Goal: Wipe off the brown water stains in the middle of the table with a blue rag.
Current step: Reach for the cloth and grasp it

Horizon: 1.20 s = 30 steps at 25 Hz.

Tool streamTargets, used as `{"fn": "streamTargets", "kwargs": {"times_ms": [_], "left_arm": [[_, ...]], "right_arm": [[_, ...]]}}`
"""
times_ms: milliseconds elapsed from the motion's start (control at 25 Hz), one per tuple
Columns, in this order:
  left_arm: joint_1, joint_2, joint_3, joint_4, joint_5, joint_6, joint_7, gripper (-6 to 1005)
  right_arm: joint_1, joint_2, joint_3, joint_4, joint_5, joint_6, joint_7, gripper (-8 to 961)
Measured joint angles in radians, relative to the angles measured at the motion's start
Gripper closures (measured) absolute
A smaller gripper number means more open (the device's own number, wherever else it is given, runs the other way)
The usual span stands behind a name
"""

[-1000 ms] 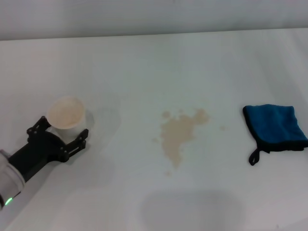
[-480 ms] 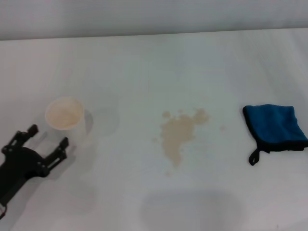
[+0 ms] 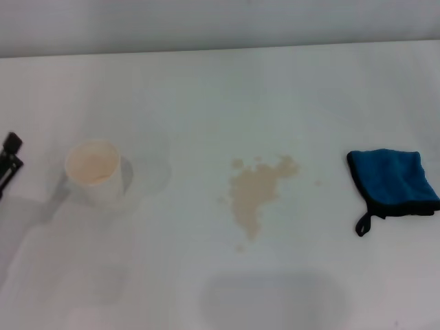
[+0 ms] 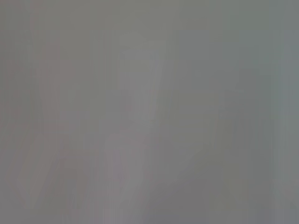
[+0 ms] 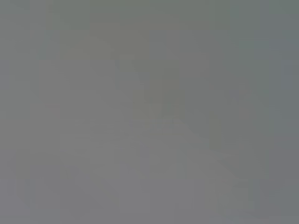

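The brown water stains (image 3: 256,191) lie as a pale tan splotch with small droplets in the middle of the white table (image 3: 206,89). At the right edge of the head view the blue rag (image 3: 393,180) rests folded and flat, its black loop pointing toward the front. Nothing touches the rag or the stains. Only a black tip of my left gripper (image 3: 8,161) shows at the far left edge, apart from the cup. My right gripper is out of view. Both wrist views show only featureless grey.
A white cup (image 3: 95,172) with a beige inside stands upright on the left side of the table, well left of the stains. The table's far edge runs along the top of the head view.
My left gripper has moved away from the white cup and pulled back to the left, almost out of the head view. The cup, stains and rag have stayed in place.
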Motion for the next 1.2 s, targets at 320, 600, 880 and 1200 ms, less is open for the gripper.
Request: {"fn": "streamTargets", "kwargs": {"times_ms": [320,600,880,1200], "left_arm": [[-0.028,0.002,-0.088,-0.011,-0.012,0.019,0.005,117],[-0.048,0.01,-0.161,-0.002,-0.004,0.025,0.01,117],[-0.069,0.017,-0.175,-0.001,-0.006,0.026,0.061,117],[-0.076,0.01,-0.232,-0.008,-0.002,0.027,0.063,118]], "right_arm": [[0.058,-0.165,-0.003,-0.049,-0.381,0.224,0.529,83],[0.209,-0.194,-0.011,-0.216,-0.703,0.534,0.741,82],[0.326,-0.049,-0.174,-0.552,-1.128,0.564,0.934,83],[0.425,0.102,-0.258,-0.668,-1.532,0.535,0.99,84]]}}
